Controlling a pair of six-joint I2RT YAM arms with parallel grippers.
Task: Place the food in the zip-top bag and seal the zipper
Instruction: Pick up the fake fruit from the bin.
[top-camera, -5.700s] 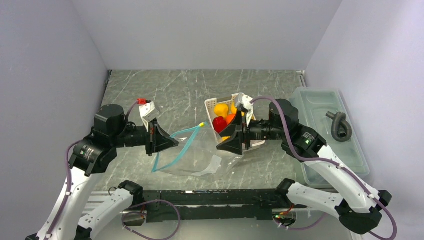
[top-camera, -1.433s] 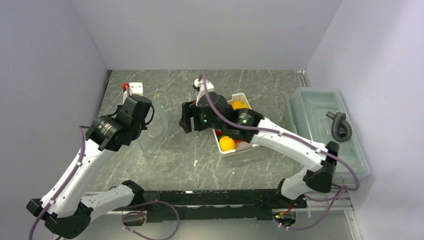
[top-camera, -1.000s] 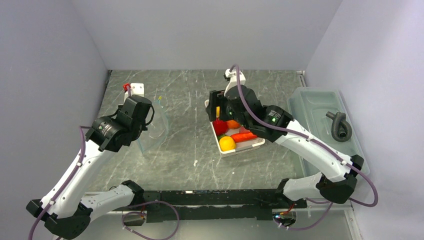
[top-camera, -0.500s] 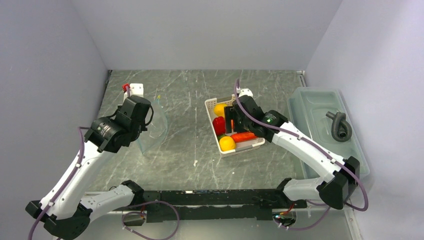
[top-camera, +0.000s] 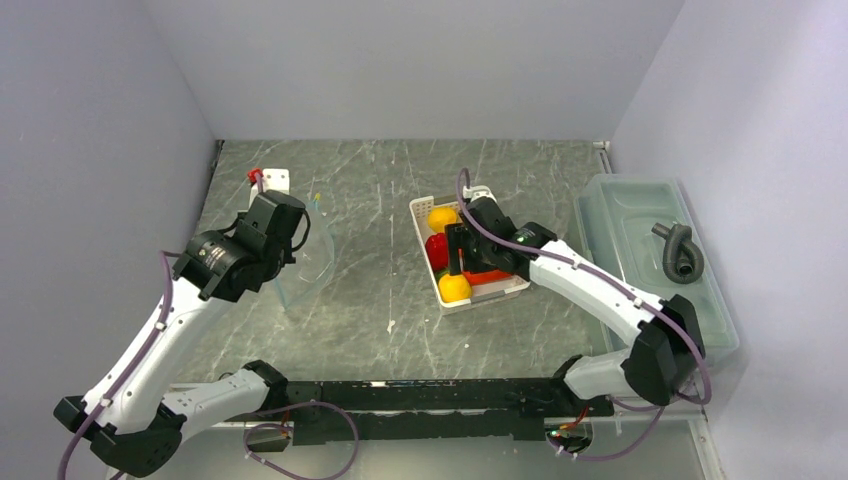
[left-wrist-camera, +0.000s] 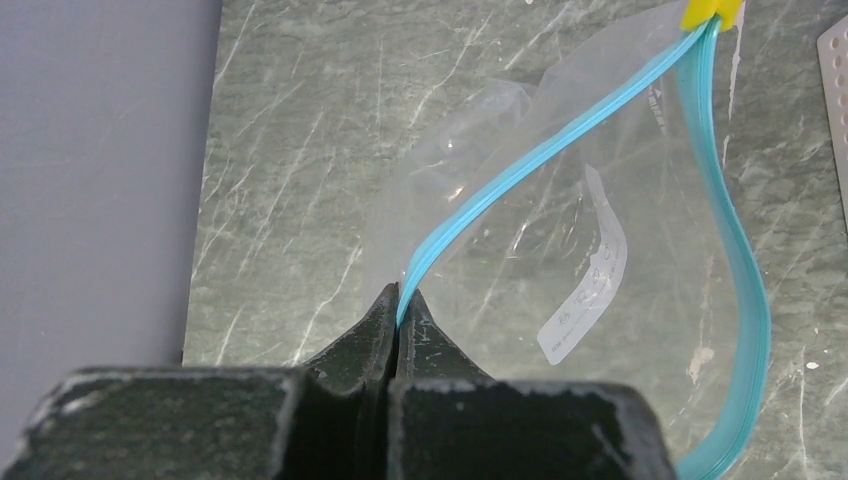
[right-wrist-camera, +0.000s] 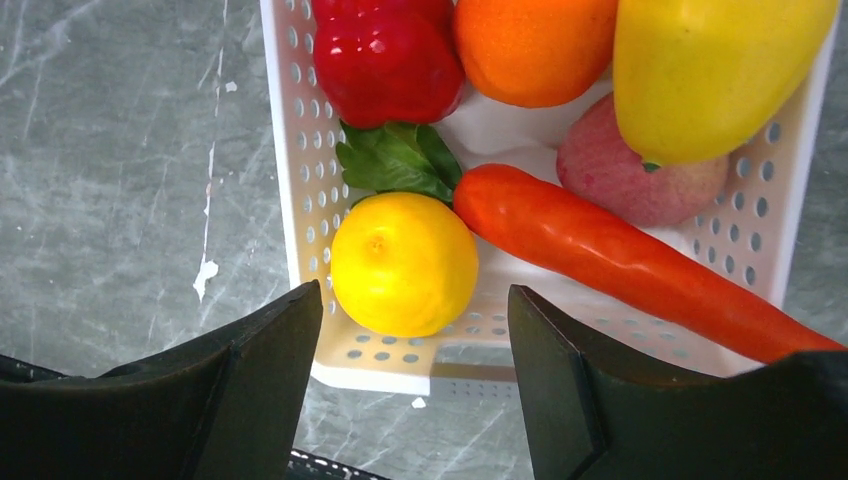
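The zip-top bag (left-wrist-camera: 560, 230) hangs clear and crinkly, its mouth spread wide. My left gripper (left-wrist-camera: 400, 295) is shut on the teal zipper (left-wrist-camera: 520, 165) strip near one end; a yellow slider (left-wrist-camera: 712, 12) sits at the far end. From above, the bag (top-camera: 308, 255) hangs at the left gripper (top-camera: 292, 240). The food lies in a white perforated basket (right-wrist-camera: 290, 150): red pepper (right-wrist-camera: 385, 60), orange (right-wrist-camera: 530, 40), lemon (right-wrist-camera: 405, 262), carrot (right-wrist-camera: 620, 255), a yellow piece (right-wrist-camera: 710, 70), a green leaf (right-wrist-camera: 395, 160). My right gripper (right-wrist-camera: 415, 292) hovers open just above the lemon, holding nothing.
The basket (top-camera: 480, 296) stands mid-table under the right gripper (top-camera: 462, 255). A large translucent lidded bin (top-camera: 640, 300) with a grey hose (top-camera: 680, 250) on top fills the right side. A white block (top-camera: 272, 180) sits on the left arm's wrist. A white crumb (top-camera: 390, 326) lies on the table.
The right arm swung from beside the bag back to the basket and came down over the lemon. The left gripper kept the bag's zipper, moving left and turning.
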